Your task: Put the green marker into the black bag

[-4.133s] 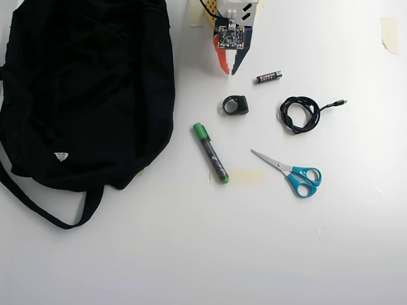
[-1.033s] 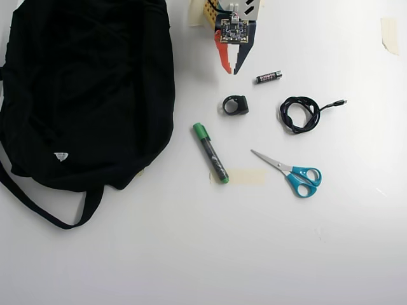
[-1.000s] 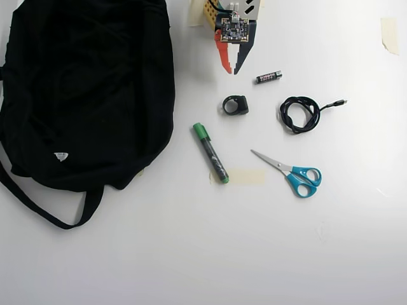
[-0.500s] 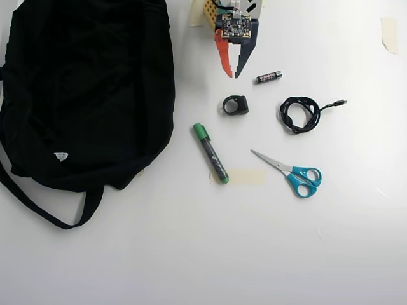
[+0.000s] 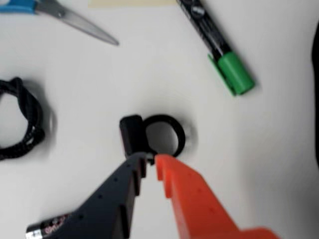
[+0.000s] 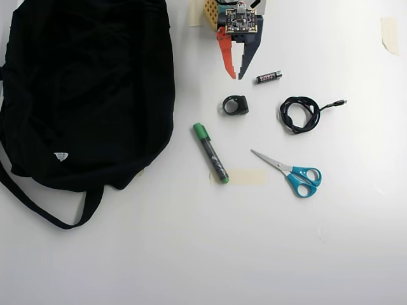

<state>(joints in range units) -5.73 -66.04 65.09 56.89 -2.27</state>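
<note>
White bench (image 6: 191, 254), plain and matte. In the overhead view the black bag (image 6: 82, 89) lies at the left, its strap (image 6: 38, 203) looping out toward the bottom edge. Just right of the bag, apart from it, lies the green marker (image 6: 210, 152), slanted, cap toward the top; its lower end rests on a strip of beige tape (image 6: 248, 176). Right of that, blue-handled scissors (image 6: 292, 173). Above them a small black ring clip (image 6: 235, 105), a coiled black cable (image 6: 302, 113) and a small battery (image 6: 269, 77). Another tape piece (image 6: 389, 33) sits at the upper right edge.
</note>
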